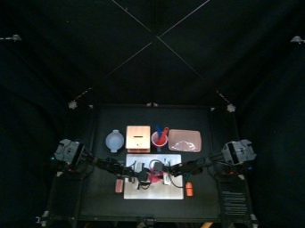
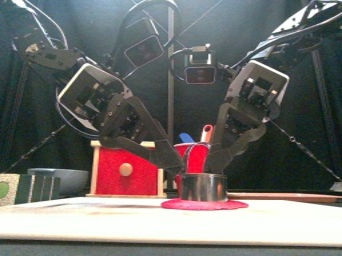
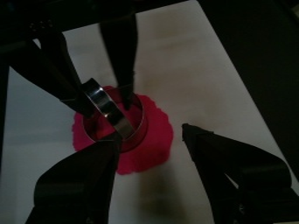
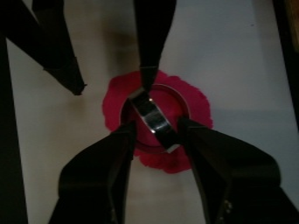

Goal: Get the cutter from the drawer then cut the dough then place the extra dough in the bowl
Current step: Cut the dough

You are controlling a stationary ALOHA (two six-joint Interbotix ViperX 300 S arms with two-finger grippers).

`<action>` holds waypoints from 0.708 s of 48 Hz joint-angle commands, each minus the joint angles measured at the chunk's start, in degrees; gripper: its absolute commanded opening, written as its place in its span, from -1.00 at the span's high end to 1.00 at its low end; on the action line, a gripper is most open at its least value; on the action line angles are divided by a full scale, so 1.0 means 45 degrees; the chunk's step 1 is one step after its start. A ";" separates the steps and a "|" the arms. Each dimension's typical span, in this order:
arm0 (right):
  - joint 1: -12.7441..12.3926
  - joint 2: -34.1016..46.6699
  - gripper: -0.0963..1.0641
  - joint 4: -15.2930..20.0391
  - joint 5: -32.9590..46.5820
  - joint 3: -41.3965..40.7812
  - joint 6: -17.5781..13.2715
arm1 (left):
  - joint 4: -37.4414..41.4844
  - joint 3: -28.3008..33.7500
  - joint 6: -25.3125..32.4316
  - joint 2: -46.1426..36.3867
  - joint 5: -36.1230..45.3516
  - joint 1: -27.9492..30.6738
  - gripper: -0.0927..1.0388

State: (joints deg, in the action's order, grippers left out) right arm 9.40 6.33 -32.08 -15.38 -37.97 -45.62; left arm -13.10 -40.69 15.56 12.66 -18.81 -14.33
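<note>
Booth: dim, and we see the black curtains (image 1: 71, 53) swallow most of the light.
Brightest patch: the white cutting board (image 1: 152, 172), lit from above.
Glare: a glint runs along the metal cutter (image 3: 103, 101).
Silhouettes: left gripper (image 3: 149, 138) and right gripper (image 4: 162, 122), near black against the vivid red dough (image 4: 122, 96).

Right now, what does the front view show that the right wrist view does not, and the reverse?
Of the two, only the front view shows the wooden box and the red cup behind the white board. Of the two, only the right wrist view shows the dough's full round outline from above. Both show the cutter standing on the dough, held by the right gripper, on that board.
</note>
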 commanded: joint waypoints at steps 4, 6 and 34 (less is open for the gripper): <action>0.0273 -0.0430 -0.65 -0.0195 -0.0645 0.0645 0.0000 | 0.0000 0.0156 -0.0059 -0.0273 -0.0020 0.0156 -0.75; 0.0352 -0.0449 -0.64 -0.0371 -0.0820 0.0840 0.0000 | -0.0059 0.0117 -0.0059 -0.0234 -0.0020 0.0156 -0.75; 0.0742 -0.0684 -0.64 -0.1289 -0.1816 0.1895 -0.0039 | -0.0879 -0.0117 -0.0059 -0.0176 -0.0176 -0.0059 -0.50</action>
State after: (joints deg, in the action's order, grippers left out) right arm 12.30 6.15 -37.79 -23.55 -31.11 -45.62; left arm -16.70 -42.01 15.38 12.22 -18.98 -15.03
